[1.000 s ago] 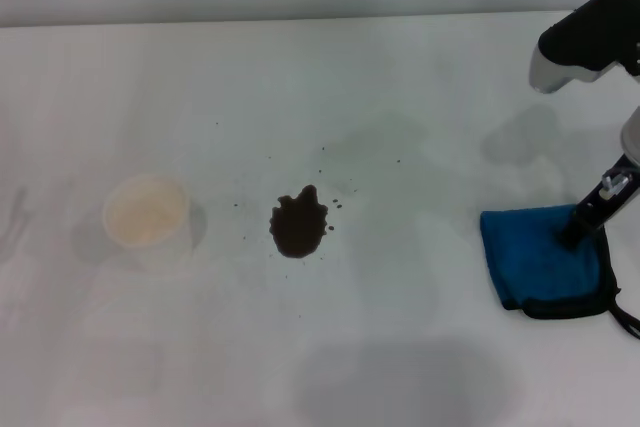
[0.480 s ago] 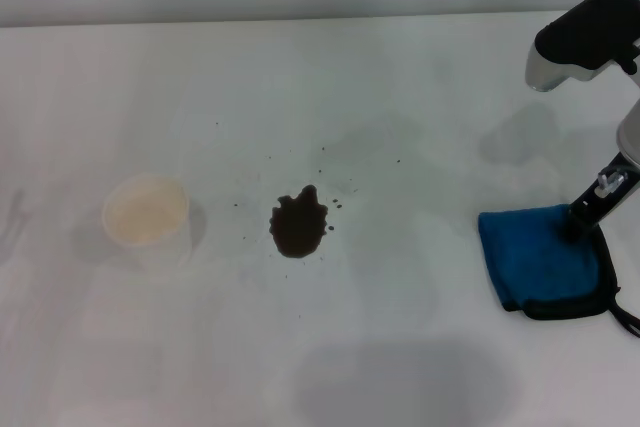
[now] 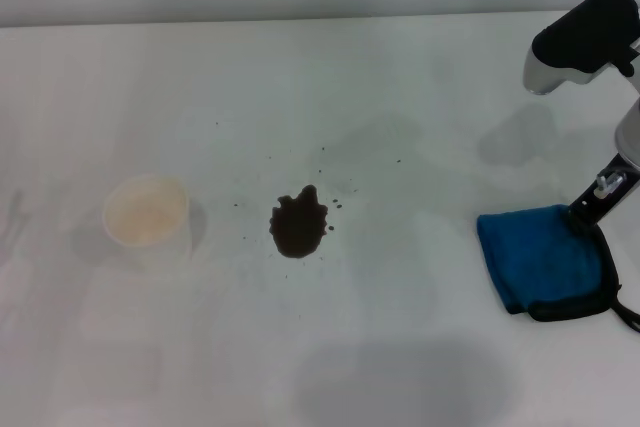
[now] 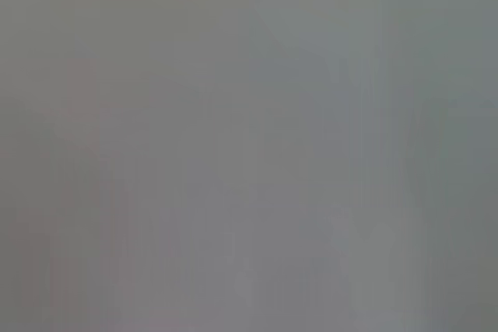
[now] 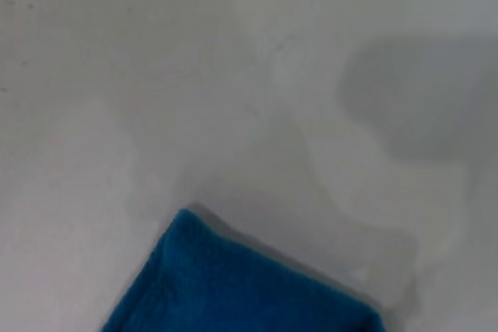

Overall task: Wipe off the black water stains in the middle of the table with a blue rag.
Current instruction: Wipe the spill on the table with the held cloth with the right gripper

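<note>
1. No writing or label can be read on anything here.
2. One table [image 3: 420,77], one stain [image 3: 298,224], one rag [image 3: 540,259], one cup [image 3: 148,217].
3. The stain sits mid-table, small specks scattered around it.
4. The cup stands well left of the stain; the rag lies well to its right.
5. The right gripper [image 3: 592,205] is at the rag's far right edge; whether its fingers are apart or together cannot be told.
6. The left gripper is out of sight.

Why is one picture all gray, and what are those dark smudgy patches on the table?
The left wrist view is a featureless gray blur. In the head view, soft gray shadows fall on the table near the blue rag. The right wrist view shows another blurry shadow beyond the rag's corner.
</note>
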`<control>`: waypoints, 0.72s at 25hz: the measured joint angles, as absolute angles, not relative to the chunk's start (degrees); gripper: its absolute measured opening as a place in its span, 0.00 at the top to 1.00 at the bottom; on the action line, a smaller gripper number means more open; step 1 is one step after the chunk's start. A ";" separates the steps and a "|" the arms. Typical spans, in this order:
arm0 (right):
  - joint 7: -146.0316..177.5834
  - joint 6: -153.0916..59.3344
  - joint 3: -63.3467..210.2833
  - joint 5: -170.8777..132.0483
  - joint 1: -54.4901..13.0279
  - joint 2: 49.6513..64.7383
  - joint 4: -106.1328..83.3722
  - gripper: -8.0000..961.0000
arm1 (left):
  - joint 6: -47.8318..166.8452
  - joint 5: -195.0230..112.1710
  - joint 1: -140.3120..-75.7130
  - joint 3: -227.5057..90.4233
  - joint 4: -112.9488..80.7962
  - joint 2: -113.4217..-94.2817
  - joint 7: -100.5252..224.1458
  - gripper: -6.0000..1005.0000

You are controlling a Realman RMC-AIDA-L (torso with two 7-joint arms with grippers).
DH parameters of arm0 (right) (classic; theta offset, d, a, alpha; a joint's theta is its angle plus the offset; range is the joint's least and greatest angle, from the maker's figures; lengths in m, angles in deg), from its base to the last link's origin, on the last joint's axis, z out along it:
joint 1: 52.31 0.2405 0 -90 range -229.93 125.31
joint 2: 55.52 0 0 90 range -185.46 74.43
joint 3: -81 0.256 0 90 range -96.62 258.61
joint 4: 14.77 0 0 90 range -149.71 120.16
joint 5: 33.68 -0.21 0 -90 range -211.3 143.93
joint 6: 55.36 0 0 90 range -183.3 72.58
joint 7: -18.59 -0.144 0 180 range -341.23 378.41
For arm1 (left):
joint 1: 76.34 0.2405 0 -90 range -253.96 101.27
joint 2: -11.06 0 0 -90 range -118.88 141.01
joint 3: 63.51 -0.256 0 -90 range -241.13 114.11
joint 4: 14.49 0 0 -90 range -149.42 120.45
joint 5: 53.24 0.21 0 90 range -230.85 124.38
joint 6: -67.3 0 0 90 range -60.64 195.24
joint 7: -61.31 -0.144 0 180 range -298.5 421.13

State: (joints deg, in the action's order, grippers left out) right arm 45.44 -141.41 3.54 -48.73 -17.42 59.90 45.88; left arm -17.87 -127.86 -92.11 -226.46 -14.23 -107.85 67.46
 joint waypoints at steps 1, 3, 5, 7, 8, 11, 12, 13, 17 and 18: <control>45.45 -141.35 3.40 -48.79 -17.42 59.90 45.89 0.79 | -17.87 -127.86 -92.09 -226.46 -14.23 -107.85 67.46 0.11; 45.49 -141.26 2.92 -48.91 -17.42 59.97 46.12 0.85 | -17.86 -127.86 -92.08 -226.46 -14.23 -107.85 67.46 0.11; 45.50 -141.12 2.14 -49.53 -17.39 60.09 46.54 0.87 | -17.83 -127.86 -92.07 -226.46 -14.23 -107.87 67.46 0.11; 45.50 -140.72 0.81 -51.28 -17.06 60.17 46.74 0.89 | -17.80 -127.85 -92.04 -226.45 -14.23 -107.93 67.46 0.11; 45.48 -140.48 0.08 -52.28 -16.83 60.19 46.74 0.90 | -17.79 -127.85 -92.02 -226.45 -14.23 -107.93 67.46 0.11; 45.01 -139.39 -3.02 -55.07 -15.84 60.25 46.69 0.91 | -17.77 -127.85 -91.98 -226.46 -14.35 -107.94 67.46 0.11; 44.77 -139.10 -4.07 -56.01 -15.41 60.29 46.71 0.92 | -17.77 -127.85 -91.98 -226.46 -14.39 -107.94 67.46 0.11; 44.49 -138.79 -5.32 -57.15 -14.82 60.34 46.75 0.92 | -17.77 -127.85 -91.98 -226.46 -14.46 -107.94 67.46 0.11; 43.38 -137.33 -9.69 -60.99 -12.53 60.40 46.80 0.92 | -17.77 -127.85 -91.99 -226.46 -14.60 -107.94 67.46 0.11; 43.13 -136.92 -10.78 -61.88 -11.95 60.43 46.81 0.92 | -17.77 -127.85 -92.02 -226.46 -14.63 -107.94 67.47 0.11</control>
